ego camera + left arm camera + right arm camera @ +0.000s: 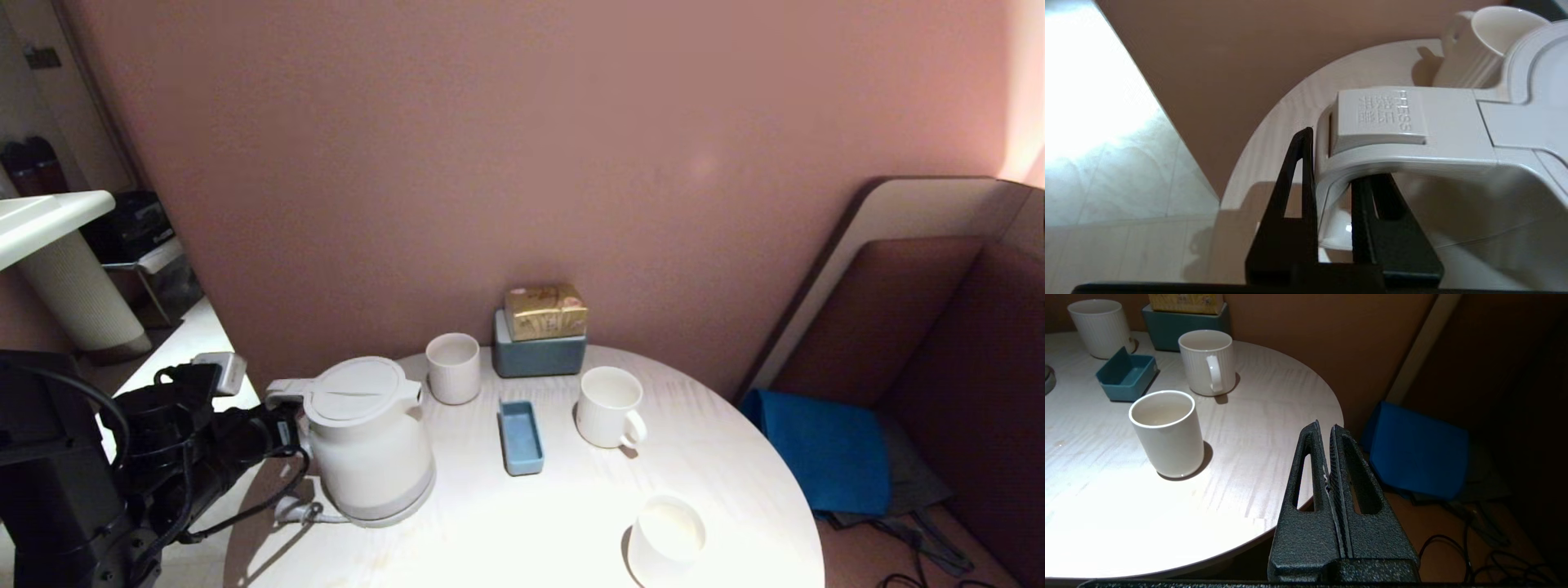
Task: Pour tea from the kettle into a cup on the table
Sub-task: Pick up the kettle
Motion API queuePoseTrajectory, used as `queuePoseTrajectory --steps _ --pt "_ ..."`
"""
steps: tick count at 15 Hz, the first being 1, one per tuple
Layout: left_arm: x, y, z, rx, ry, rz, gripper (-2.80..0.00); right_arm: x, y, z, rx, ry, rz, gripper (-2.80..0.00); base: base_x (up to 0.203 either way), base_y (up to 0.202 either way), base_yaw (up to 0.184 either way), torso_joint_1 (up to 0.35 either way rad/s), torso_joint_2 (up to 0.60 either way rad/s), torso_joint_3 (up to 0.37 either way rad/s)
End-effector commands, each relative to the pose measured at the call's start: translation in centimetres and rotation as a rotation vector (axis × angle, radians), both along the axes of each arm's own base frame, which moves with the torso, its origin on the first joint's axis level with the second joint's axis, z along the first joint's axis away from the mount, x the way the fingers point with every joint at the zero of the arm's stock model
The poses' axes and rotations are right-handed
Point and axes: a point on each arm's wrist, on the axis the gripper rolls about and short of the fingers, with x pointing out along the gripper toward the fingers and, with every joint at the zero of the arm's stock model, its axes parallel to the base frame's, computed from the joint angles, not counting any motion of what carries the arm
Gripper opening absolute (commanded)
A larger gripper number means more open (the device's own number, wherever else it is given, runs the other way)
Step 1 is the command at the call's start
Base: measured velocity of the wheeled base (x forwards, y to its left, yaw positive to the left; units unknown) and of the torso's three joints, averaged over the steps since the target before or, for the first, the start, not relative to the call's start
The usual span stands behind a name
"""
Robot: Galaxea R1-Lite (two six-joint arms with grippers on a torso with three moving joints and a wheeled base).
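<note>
The cream-white kettle [371, 441] stands on its grey base at the left of the round table [531, 531], lid down; the tea is hidden. My left gripper [282, 425] reaches in level from the left. It is shut on the kettle's loop handle [1392, 159], one finger outside the loop and one inside, just below the press button. The cup [608, 406], a ribbed white mug with a small handle, stands right of centre and looks empty [1206, 361]. My right gripper [1325, 426] is shut on nothing, hanging off the table's right edge.
A ribbed cup [453, 367] with a handle stands just behind the kettle, and a smooth white cup [665, 539] near the front edge. A small blue tray [521, 437] lies between kettle and mug. A grey-blue box [539, 355] with a gold packet sits against the wall. The kettle's cord [298, 513] trails left.
</note>
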Motion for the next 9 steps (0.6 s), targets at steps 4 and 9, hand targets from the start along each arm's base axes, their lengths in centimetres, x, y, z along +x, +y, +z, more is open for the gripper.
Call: queuePoseTrajectory --steps 4,9 --pt "0.0 0.01 0.41 0.0 -0.045 0.003 -2.8 0.01 0.0 0.0 -0.001 0.001 0.001 -2.8 0.0 0.0 0.0 0.0 0.0 0.0" --pt "-0.11 -0.04 0.99 0.0 -0.065 0.0 -2.8 0.01 0.0 0.0 -0.001 0.001 0.001 -2.8 0.0 0.0 0.0 0.0 0.0 0.0"
